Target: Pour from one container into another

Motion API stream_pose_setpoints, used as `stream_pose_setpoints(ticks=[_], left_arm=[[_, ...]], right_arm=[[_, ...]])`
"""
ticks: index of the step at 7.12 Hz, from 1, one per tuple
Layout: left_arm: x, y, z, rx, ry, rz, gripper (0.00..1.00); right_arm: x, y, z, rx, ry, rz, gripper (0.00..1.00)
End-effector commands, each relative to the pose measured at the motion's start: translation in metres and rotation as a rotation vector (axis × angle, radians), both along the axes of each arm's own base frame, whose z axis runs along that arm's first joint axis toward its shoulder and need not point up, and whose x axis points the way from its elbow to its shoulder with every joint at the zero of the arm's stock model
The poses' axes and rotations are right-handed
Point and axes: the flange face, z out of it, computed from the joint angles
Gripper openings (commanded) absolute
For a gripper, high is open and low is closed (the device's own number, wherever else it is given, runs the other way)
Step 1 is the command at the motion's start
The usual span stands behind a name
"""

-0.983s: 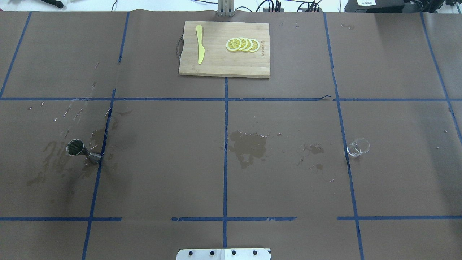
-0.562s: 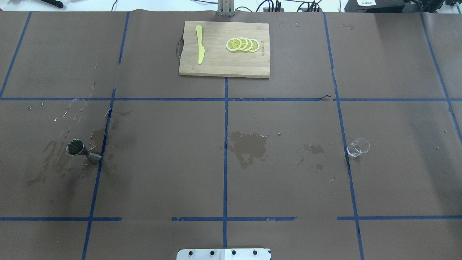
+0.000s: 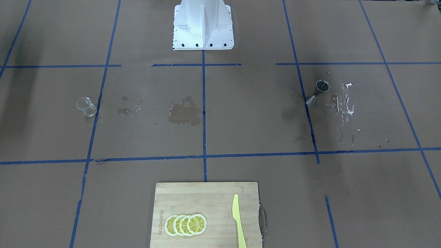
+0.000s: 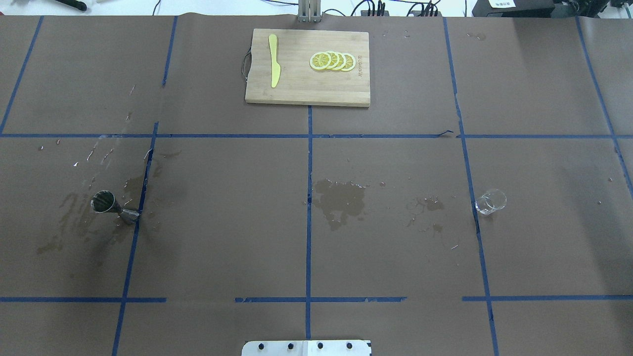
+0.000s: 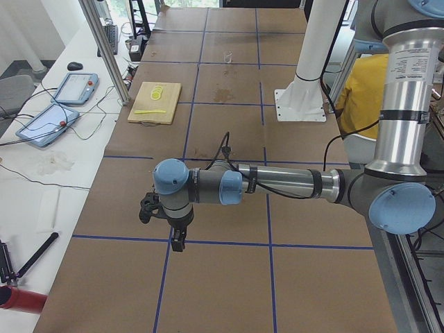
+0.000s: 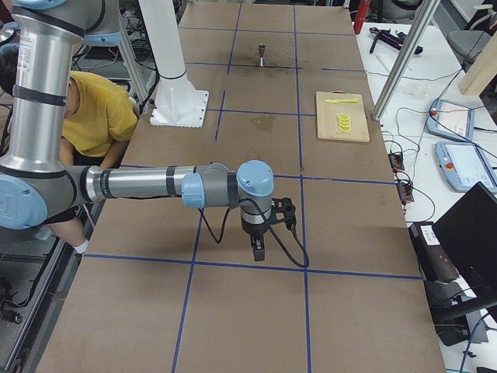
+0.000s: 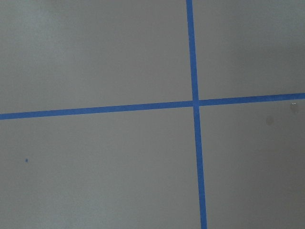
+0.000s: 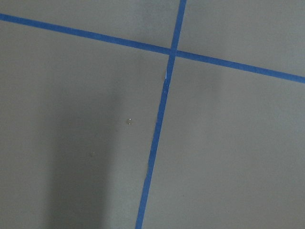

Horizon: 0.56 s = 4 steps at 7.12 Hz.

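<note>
The clear cup (image 4: 490, 201) stands on the brown paper on the right of the overhead view, also visible as the cup (image 3: 86, 106) in the front view. The steel jigger (image 4: 113, 206) stands far on the left among wet marks, and shows as the jigger (image 3: 318, 91) in the front view. Both arms are well away from them. My left gripper (image 5: 179, 243) hangs over a tape cross at the table's left end, and my right gripper (image 6: 258, 250) hangs well above the table at the right end. I cannot tell whether either is open or shut. Both wrist views show only paper and blue tape.
A wooden cutting board (image 4: 296, 89) with lemon slices (image 4: 332, 61) and a yellow knife (image 4: 273, 60) lies at the far middle. A wet patch (image 4: 341, 200) darkens the paper at centre. A person in a yellow shirt (image 6: 97, 109) sits beside the robot's base (image 3: 203, 31).
</note>
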Motion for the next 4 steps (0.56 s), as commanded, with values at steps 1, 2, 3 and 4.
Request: stream_pose_setpoints(ticks=[1,2,3,4], left_arm=[[0.011,-0.031,-0.033,0.056,-0.003,0.019,1.00],[0.026,-0.039,-0.028,0.046,-0.002,0.045,1.00],[0.030,-0.040,-0.024,0.035,-0.003,0.053,1.00],[0.031,-0.036,-0.022,0.033,-0.009,0.056,1.00]], right_arm=[[0.002,0.035,0.027,-0.013,0.004,-0.002,1.00],[0.002,0.035,0.028,-0.020,0.008,0.003,1.00],[0.001,0.035,0.028,-0.025,0.002,0.008,1.00],[0.001,0.038,0.028,-0.024,-0.014,0.001,1.00]])
